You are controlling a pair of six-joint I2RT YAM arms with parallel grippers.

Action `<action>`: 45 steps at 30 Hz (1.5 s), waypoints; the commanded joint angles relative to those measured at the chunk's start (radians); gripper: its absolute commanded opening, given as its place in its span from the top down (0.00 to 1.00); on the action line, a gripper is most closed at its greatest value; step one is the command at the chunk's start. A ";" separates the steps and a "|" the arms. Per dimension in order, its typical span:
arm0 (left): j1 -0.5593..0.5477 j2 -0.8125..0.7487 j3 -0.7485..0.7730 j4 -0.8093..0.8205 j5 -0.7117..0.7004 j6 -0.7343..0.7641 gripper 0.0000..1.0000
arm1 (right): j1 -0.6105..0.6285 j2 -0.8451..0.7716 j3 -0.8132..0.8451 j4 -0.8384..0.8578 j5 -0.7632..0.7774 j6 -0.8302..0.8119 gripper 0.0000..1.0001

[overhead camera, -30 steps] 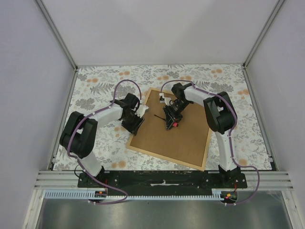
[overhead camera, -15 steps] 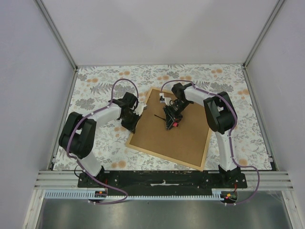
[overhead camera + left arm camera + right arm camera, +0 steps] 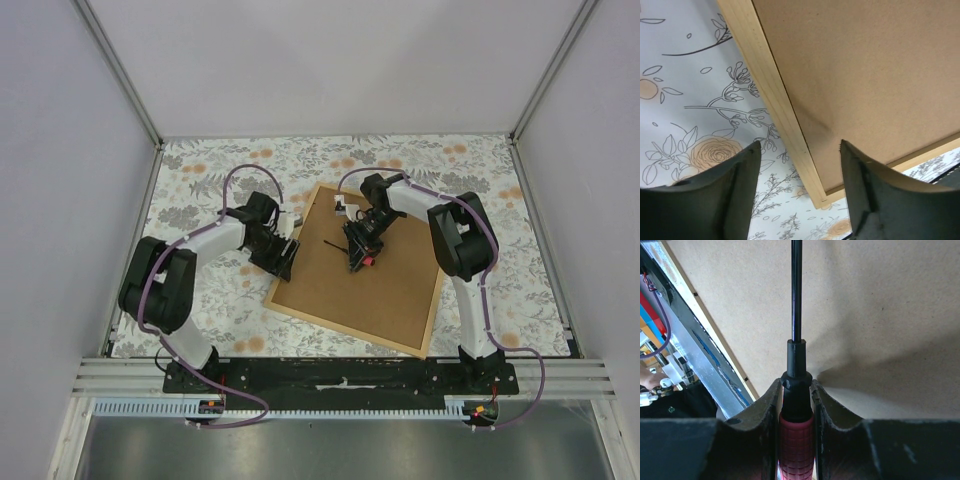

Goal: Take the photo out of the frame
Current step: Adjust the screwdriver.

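Observation:
The frame (image 3: 392, 292) lies face down on the table, turned at an angle, its brown backing board (image 3: 865, 65) facing up. The photo is hidden under it. My left gripper (image 3: 284, 252) is open at the frame's left edge, and its fingers (image 3: 735, 195) straddle the light wooden strip (image 3: 765, 75) near a corner. My right gripper (image 3: 357, 250) hangs over the board's upper middle, shut on a screwdriver with a red handle (image 3: 796, 445). The screwdriver's black shaft (image 3: 796, 290) lies along the board (image 3: 880, 300).
A floral tablecloth (image 3: 200, 180) covers the table around the frame. Pale enclosure walls with metal posts (image 3: 120, 70) stand on three sides. The arm bases sit on a black rail (image 3: 340, 375) at the near edge.
My left gripper shut briefly and then opened again, and it drew back slightly to the left along the frame's edge. The right arm and the screwdriver have not moved.

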 commanded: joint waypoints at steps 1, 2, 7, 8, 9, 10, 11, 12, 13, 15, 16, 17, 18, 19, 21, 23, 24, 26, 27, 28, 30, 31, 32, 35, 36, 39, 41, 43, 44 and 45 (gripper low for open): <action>0.041 -0.059 0.061 0.011 0.055 0.027 0.18 | -0.004 -0.086 0.031 -0.014 -0.018 -0.033 1.00; 0.054 -0.061 0.087 0.014 0.057 0.027 0.13 | -0.010 -0.092 0.045 -0.018 -0.015 -0.036 1.00; 0.062 0.052 0.228 0.044 0.044 0.013 0.09 | -0.038 -0.091 0.130 -0.038 0.020 -0.043 1.00; 0.062 0.103 0.262 0.047 0.043 0.007 0.09 | -0.044 -0.079 0.155 -0.046 0.020 -0.043 1.00; 0.062 0.143 0.296 0.057 0.043 0.002 0.09 | -0.052 -0.063 0.176 -0.056 0.018 -0.045 1.00; 0.064 0.185 0.327 0.067 0.043 -0.002 0.09 | -0.056 -0.047 0.207 -0.072 0.012 -0.048 1.00; 0.062 0.222 0.354 0.077 0.046 -0.007 0.09 | -0.061 -0.031 0.227 -0.082 0.000 -0.051 1.00; 0.061 0.265 0.382 0.080 0.054 -0.012 0.10 | -0.067 -0.007 0.259 -0.096 -0.009 -0.053 1.00; 0.062 0.302 0.414 0.078 0.064 -0.018 0.12 | -0.073 0.015 0.294 -0.105 -0.015 -0.053 1.00; 0.061 0.364 0.463 0.080 0.096 -0.025 0.17 | -0.084 0.073 0.371 -0.132 -0.032 -0.047 1.00; 0.064 0.396 0.491 0.078 0.110 -0.030 0.20 | -0.090 0.102 0.417 -0.147 -0.044 -0.042 1.00; 0.062 0.414 0.509 0.077 0.113 -0.032 0.23 | -0.096 0.136 0.457 -0.170 -0.052 -0.037 1.00; 0.062 0.434 0.526 0.080 0.113 -0.036 0.25 | -0.096 0.164 0.503 -0.187 -0.063 -0.036 1.00; 0.062 0.453 0.541 0.078 0.113 -0.038 0.31 | -0.099 0.188 0.537 -0.204 -0.067 -0.037 1.00; 0.062 0.473 0.552 0.075 0.123 -0.044 0.43 | -0.099 0.208 0.548 -0.216 -0.077 -0.042 1.00; 0.061 0.471 0.539 0.072 0.145 -0.051 0.57 | -0.101 0.196 0.520 -0.213 -0.083 -0.054 1.00; 0.059 0.462 0.517 0.067 0.149 -0.053 0.65 | -0.103 0.182 0.501 -0.210 -0.086 -0.059 1.00; 0.052 0.435 0.461 0.069 0.138 -0.055 0.78 | -0.107 0.149 0.448 -0.201 -0.092 -0.063 1.00; 0.044 0.416 0.430 0.070 0.118 -0.058 0.85 | -0.107 0.126 0.413 -0.190 -0.089 -0.060 1.00; 0.038 0.393 0.392 0.074 0.109 -0.059 0.92 | -0.112 0.103 0.378 -0.176 -0.081 -0.051 1.00; 0.021 0.344 0.312 0.081 0.075 -0.068 0.98 | -0.116 0.046 0.315 -0.149 -0.075 -0.042 1.00; 0.012 0.318 0.272 0.083 0.055 -0.068 0.98 | -0.118 0.021 0.289 -0.135 -0.062 -0.037 1.00; 0.009 0.297 0.238 0.083 0.043 -0.074 0.98 | -0.119 -0.006 0.258 -0.123 -0.055 -0.034 1.00; 0.004 0.227 0.122 0.084 0.046 -0.085 0.98 | -0.124 -0.083 0.165 -0.089 -0.045 -0.030 1.00; 0.005 0.208 0.088 0.089 0.043 -0.088 0.98 | -0.126 -0.101 0.140 -0.080 -0.044 -0.028 1.00; 0.015 0.135 0.063 0.103 0.002 -0.071 0.89 | -0.127 -0.143 0.105 -0.063 -0.020 -0.025 1.00; 0.039 0.091 0.095 0.104 0.009 -0.079 0.67 | -0.127 -0.158 0.097 -0.063 -0.012 -0.023 1.00; 0.059 0.051 0.152 0.094 0.034 -0.087 0.42 | -0.127 -0.183 0.089 -0.064 -0.017 -0.017 1.00; 0.065 0.025 0.190 0.089 0.038 -0.087 0.31 | -0.127 -0.197 0.083 -0.069 -0.028 -0.020 1.00; 0.068 0.001 0.224 0.087 0.049 -0.084 0.21 | -0.126 -0.215 0.079 -0.076 -0.037 -0.026 1.00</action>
